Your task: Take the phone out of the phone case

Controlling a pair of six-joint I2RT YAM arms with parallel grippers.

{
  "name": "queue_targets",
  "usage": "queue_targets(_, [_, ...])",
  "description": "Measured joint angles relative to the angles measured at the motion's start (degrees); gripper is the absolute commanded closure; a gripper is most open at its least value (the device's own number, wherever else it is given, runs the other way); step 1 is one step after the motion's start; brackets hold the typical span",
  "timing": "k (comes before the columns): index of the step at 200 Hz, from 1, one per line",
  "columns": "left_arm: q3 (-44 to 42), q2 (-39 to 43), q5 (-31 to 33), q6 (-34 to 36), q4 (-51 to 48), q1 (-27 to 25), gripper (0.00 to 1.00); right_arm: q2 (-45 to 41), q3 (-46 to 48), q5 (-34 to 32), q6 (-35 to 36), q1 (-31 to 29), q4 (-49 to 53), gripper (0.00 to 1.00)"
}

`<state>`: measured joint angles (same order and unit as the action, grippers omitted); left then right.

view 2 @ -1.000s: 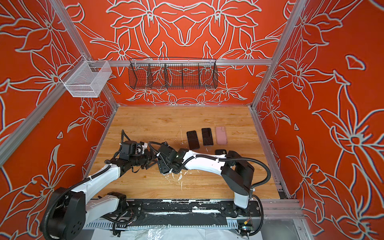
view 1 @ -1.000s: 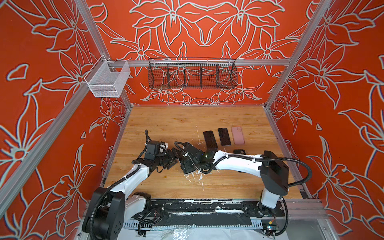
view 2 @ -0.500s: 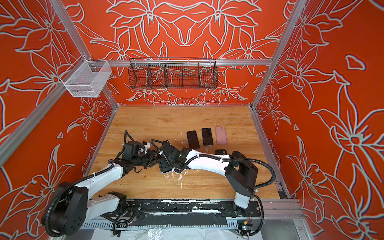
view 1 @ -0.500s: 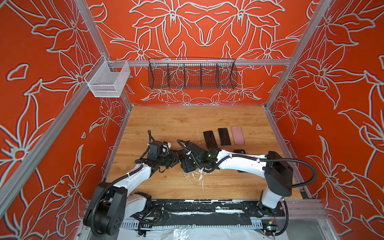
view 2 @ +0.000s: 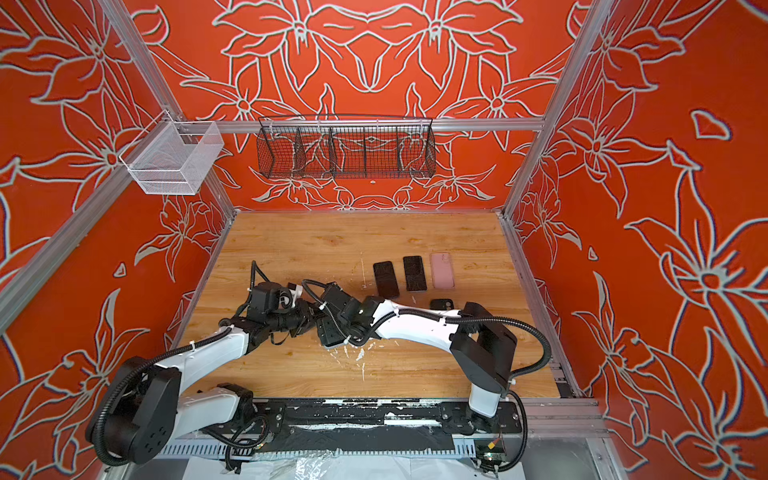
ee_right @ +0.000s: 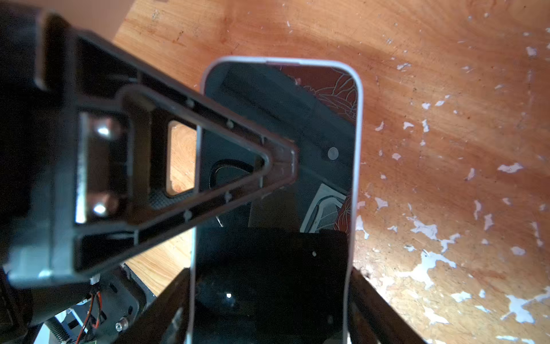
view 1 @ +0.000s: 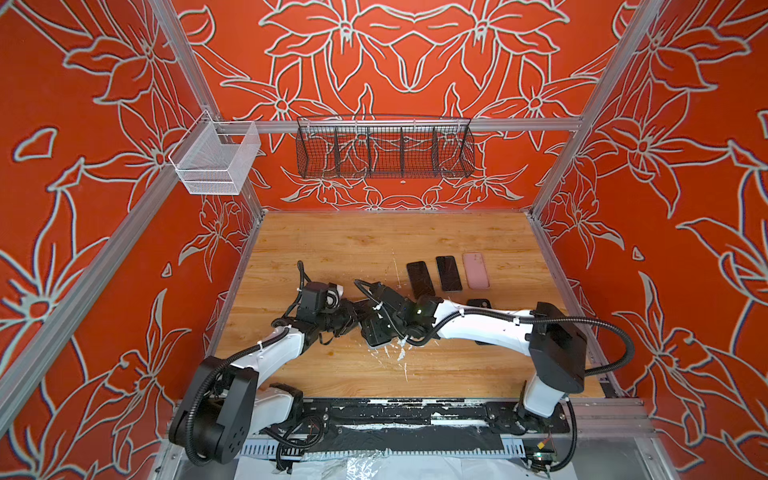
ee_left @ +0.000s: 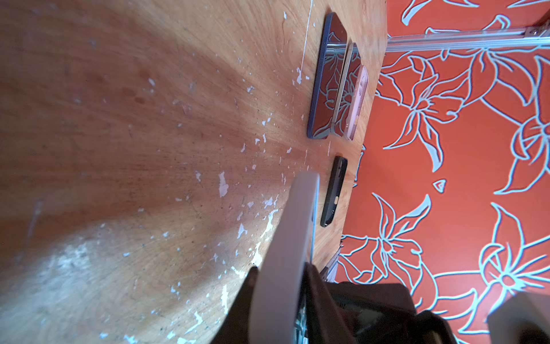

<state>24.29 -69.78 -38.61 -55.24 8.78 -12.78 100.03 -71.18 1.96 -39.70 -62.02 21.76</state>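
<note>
In both top views the left gripper point(view 1: 352, 321) and the right gripper point(view 2: 329, 329) are seen nose to nose over the near middle of the table point(view 1: 332, 241), low above the wood. The cased phone is mostly hidden between them. Two dark phones point(view 1: 420, 279) and a pink case point(view 1: 476, 270) are laid in a row at the far right. A black case point(view 1: 478, 302) lies just nearer, partly under the right arm, and all of these are kept apart from the work.

In the left wrist view the phone case point(ee_left: 285, 238) is seen edge-on. The left gripper's jaws are pressed against its two broad faces near one end, so it is pinched across its thickness.

In the right wrist view the pale rim of the case is clamped across its width between the right gripper's jaws. The phone point(ee_right: 297, 119) is seated inside it, glass up, not yet out. A finger point(ee_right: 276, 166) of the left gripper is laid over the glass. The width-wise clamp is judged to be an anchor, so that the other arm can pry. Whether only the case lip is caught by the left pinch cannot be told.
</note>
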Motion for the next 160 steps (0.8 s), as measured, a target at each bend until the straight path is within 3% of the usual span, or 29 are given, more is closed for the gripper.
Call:
queue_targets(24, [0.0, 0.0, -0.2, 0.0, 0.9, 0.0, 0.89, -0.1, 0.1, 0.8, -0.9, 0.1, -0.2, 0.41])
queue_targets(40, [0.0, 0.1, -0.2, 0.1, 2.0, 0.1, 1.0, -0.2, 0.2, 1.7, -1.2, 0.7, -0.6, 0.4])
queue_targets(59, [-0.6, 0.5, -0.3, -0.1, 3.5, 0.1, 1.0, -0.8, 1.0, 1.9, -1.3, 0.8, -1.5, 0.36])
queue_targets(93, [-1.7, 2.6, -0.3, -0.5, 5.8, 0.0, 1.0, -2.8, 2.6, 2.0, -1.4, 1.0, -2.9, 0.18])
queue_targets(145, [-1.9, 3.9, 1.8, -2.9, 9.2, 0.0, 1.0, -11.7, 9.9, 1.8, -1.6, 3.0, -7.5, 0.03])
queue_targets(160, [-2.3, 3.5, 2.4, -4.6, 12.3, 0.0, 1.0, -15.2, 12.0, 1.4, -1.6, 3.9, -8.2, 0.02])
